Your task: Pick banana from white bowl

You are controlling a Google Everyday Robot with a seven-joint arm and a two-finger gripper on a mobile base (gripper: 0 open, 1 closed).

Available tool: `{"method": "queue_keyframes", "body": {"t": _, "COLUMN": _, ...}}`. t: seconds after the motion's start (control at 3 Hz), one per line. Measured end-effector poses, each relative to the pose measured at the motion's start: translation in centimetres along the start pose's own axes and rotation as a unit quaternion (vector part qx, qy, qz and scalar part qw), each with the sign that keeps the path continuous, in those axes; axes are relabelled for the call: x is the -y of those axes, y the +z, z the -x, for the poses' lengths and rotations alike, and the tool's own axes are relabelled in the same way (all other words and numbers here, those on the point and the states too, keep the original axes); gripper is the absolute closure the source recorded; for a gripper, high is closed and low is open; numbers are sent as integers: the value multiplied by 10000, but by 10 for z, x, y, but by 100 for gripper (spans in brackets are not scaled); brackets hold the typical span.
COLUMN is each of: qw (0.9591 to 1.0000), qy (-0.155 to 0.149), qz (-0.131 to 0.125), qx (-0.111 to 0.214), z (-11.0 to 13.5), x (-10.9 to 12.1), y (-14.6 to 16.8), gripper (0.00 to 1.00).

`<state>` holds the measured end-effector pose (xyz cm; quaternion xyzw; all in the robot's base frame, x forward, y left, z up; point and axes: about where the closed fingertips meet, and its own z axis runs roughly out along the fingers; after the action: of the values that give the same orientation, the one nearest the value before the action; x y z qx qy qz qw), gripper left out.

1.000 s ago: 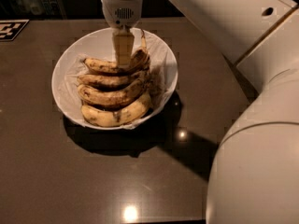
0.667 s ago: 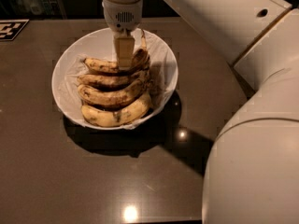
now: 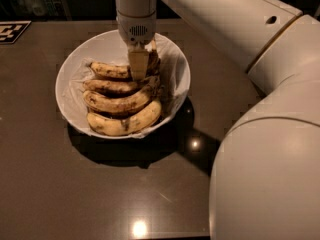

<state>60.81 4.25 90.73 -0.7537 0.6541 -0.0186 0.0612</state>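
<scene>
The white bowl (image 3: 172, 59) sits on the dark table and holds four bananas side by side. The banana (image 3: 107, 70), yellow with brown speckles and a dark left tip, lies at the far side of the bowl. My gripper (image 3: 141, 70) points straight down into the bowl, right at this banana's middle, and it hides that part. Nearer me lie two browner bananas (image 3: 117, 103). The plump pale banana (image 3: 125, 124) with a dark blotch lies at the front.
My white arm (image 3: 270, 134) fills the right side of the view and crosses above the bowl's far rim. A black-and-white marker tag (image 3: 11, 31) lies at the table's far left corner. Light glares on the table top in front of the bowl.
My gripper has come down a little further into the bowl, onto the middle of the far banana. The bananas have not moved.
</scene>
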Motion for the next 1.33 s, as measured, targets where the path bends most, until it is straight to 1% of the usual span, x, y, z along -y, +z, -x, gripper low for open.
{"method": "queue_keyframes", "body": {"t": 0.33, "qw": 9998, "qy": -9, "qz": -150, "qx": 100, "z": 6, "x": 8, "y": 1, "gripper": 60}}
{"method": "queue_keyframes", "body": {"t": 0.67, "qw": 9996, "qy": -12, "qz": -235, "qx": 159, "z": 10, "x": 13, "y": 2, "gripper": 83}}
{"method": "queue_keyframes", "body": {"t": 1.0, "qw": 9986, "qy": -12, "qz": -461, "qx": 241, "z": 8, "x": 8, "y": -10, "gripper": 100}}
{"method": "queue_keyframes", "body": {"t": 1.33, "qw": 9954, "qy": -77, "qz": -787, "qx": 533, "z": 3, "x": -18, "y": -43, "gripper": 100}}
